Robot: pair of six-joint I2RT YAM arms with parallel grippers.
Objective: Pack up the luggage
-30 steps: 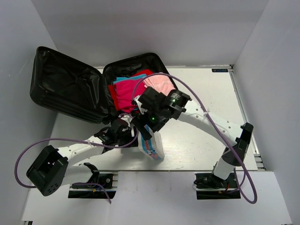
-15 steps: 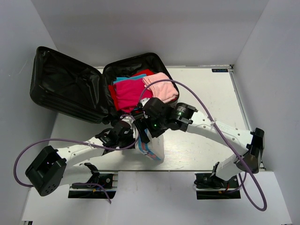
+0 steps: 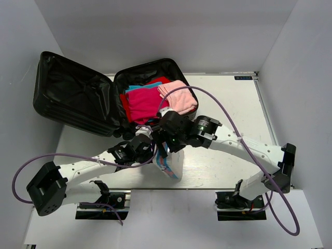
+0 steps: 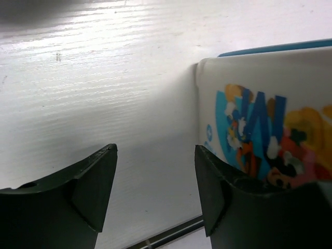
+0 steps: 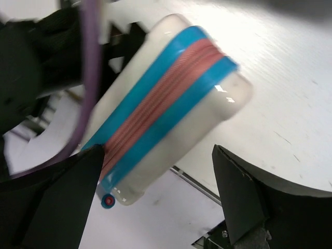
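The luggage [image 3: 78, 96] lies open at the back left, its lid to the left, its base half [image 3: 179, 72] filled with red, pink and teal clothes [image 3: 148, 101]. A white pouch [image 3: 171, 165] with a blue and pink zipper stripe stands on the table near the front edge. My right gripper [image 3: 167, 147] hovers over it, open; in the right wrist view [image 5: 155, 192] the pouch [image 5: 171, 98] lies across the gap between the jaws. My left gripper [image 3: 150, 150] is open at the pouch's left; its right finger [image 4: 220, 197] is against the pouch's printed face [image 4: 264, 114], and only table shows between the jaws [image 4: 155, 181].
The table's front edge [image 3: 207, 188] runs just below the pouch and shows as a dark groove in the right wrist view [image 5: 194, 184]. White walls enclose the table [image 3: 233, 104] at the back and both sides. A purple cable [image 3: 228, 116] loops over the right arm.
My right arm has shifted a little, its gripper staying over the pouch. My left gripper has shifted slightly right toward the pouch. The pink garment shows fully now.
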